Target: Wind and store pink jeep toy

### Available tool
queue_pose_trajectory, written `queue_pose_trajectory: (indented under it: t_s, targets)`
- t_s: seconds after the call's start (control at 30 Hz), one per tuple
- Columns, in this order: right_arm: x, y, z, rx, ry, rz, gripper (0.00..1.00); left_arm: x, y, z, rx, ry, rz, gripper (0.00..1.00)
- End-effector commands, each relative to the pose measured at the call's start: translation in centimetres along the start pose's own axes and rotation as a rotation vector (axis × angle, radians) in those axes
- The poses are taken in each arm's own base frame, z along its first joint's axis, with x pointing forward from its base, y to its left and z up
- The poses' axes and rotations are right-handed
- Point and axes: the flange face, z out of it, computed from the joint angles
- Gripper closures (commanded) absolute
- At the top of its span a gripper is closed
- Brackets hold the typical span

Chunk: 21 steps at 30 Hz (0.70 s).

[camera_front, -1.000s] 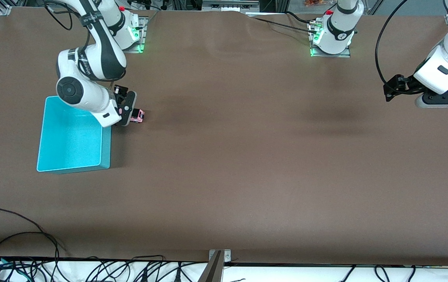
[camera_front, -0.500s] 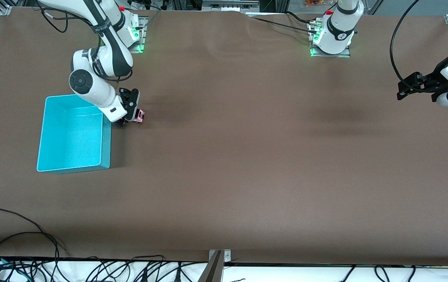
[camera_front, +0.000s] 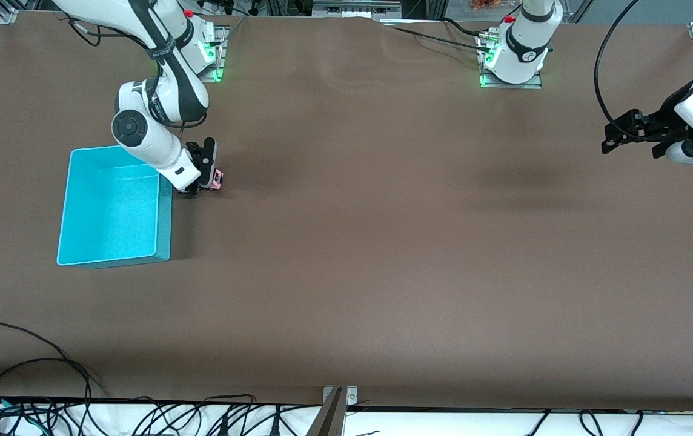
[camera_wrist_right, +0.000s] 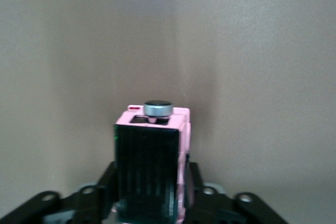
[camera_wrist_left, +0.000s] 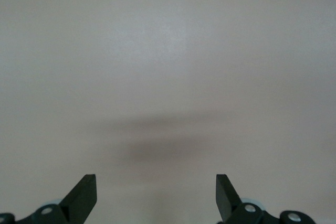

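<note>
two fingers of your right gripper point(camera_front: 206, 181) pinch the pink jeep toy point(camera_wrist_right: 152, 161), so keep it level toward the turquoise bin point(camera_front: 166, 224); left gripper point(camera_wrist_left: 156, 195) waits, jaws apart.

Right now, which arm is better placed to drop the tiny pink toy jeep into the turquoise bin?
Right. The right gripper is shut on the tiny pink toy jeep, right beside the turquoise plastic bin. The left gripper hangs open and empty over the left arm's end of the table.
</note>
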Motion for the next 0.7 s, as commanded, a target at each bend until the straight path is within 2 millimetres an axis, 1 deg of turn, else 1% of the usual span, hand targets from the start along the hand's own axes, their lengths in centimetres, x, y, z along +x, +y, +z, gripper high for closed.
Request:
queue_pose_trajectory:
  t_s: [0.0,0.13,0.33,0.47,0.5,0.6,0.63,0.67]
  targets:
    - [0.0,0.2,-1.1,-0.028,0.017,-0.025,0.78,0.2,0.3,-0.6,-0.014,0.005,0.013,0.0]
    - [0.3,0.6,-2.6,-0.057,0.027,-0.017,0.78,0.3,0.3,-0.4,-0.015,0.001,0.013,0.0]
    - [1.4,2.0,-6.3,-0.082,0.042,-0.023,0.78,0.5,0.2,-0.3,-0.015,0.001,0.013,0.0]
    - [2.1,3.4,-9.4,-0.04,0.077,0.009,0.77,0.5,0.2,-0.3,-0.015,0.001,0.013,0.0]
    - [2.2,3.9,-10.6,-0.024,0.092,0.023,0.77,0.5,0.2,-0.3,-0.015,0.001,0.013,0.0]
    - [1.9,5.2,-13.5,0.023,0.101,0.034,0.77,0.5,0.2,-0.3,-0.015,0.001,0.013,0.0]
    - [1.3,5.8,-14.9,0.041,0.101,0.042,0.77,0.5,0.2,-0.3,-0.015,0.001,0.013,0.0]
    - [0.8,6.2,-15.9,0.052,0.101,0.048,0.77,0.5,0.3,-0.3,-0.015,0.001,0.014,0.0]
